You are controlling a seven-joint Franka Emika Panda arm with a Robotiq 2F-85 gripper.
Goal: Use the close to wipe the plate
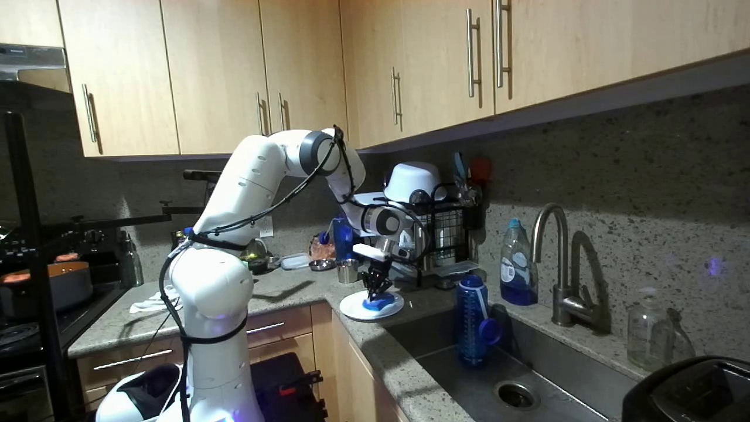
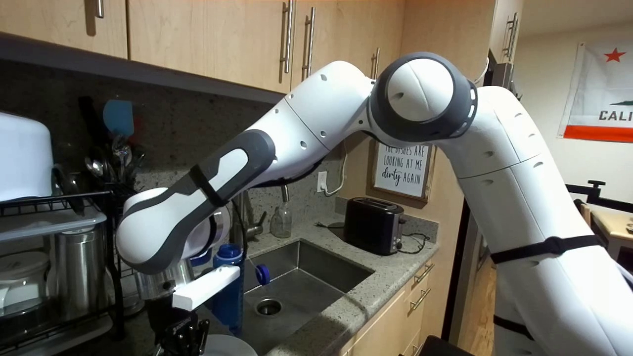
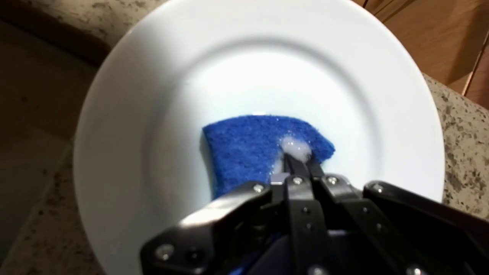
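1. Jaws of the gripper (image 3: 303,164) closed on a pinch of blue scouring sponge (image 3: 244,147), suds (image 3: 296,148) at the contact.
2. Sponge lies within the well of the white plate (image 3: 408,126), touching it.
3. Step in hand, as judged: wiping; extent done cannot be determined.
4. Next move calls for light, level strokes out to the plate's edge, without pushing the plate along.
5. Plate sits on speckled stone countertop (image 1: 395,363), near the steel sink (image 1: 568,369).
6. Kitchen beyond: dish rack (image 1: 448,234) near the plate, wood-faced wall cabinets (image 1: 211,76) above.
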